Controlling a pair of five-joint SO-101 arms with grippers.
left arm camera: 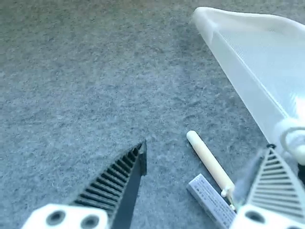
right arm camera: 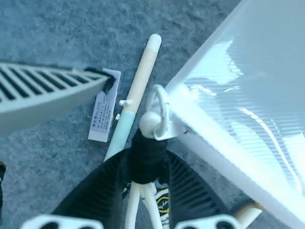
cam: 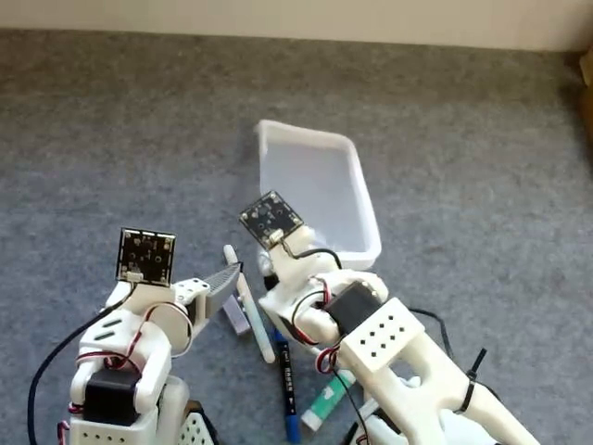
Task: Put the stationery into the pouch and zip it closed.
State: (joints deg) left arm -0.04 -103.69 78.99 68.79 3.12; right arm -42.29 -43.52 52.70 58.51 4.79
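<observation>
White arms (cam: 408,357), black motors (cam: 111,385), red wires (cam: 141,338), ribbed black right claw (right arm camera: 145,152).

I can see one pouch (cam: 310,181). I count three pens: a white pen (cam: 252,311), a blue pen (cam: 288,394) and a green pen (cam: 324,405). There is one eraser (cam: 235,317). There are two grippers, the left gripper (left arm camera: 207,146) and the right gripper (right arm camera: 147,155).

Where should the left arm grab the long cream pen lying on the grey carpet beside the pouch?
Take the cream pen on its bare barrel near the rounded end, from straight above, the open left gripper closing across its width. It lies flat, and the small grey eraser crowds its middle.
</observation>
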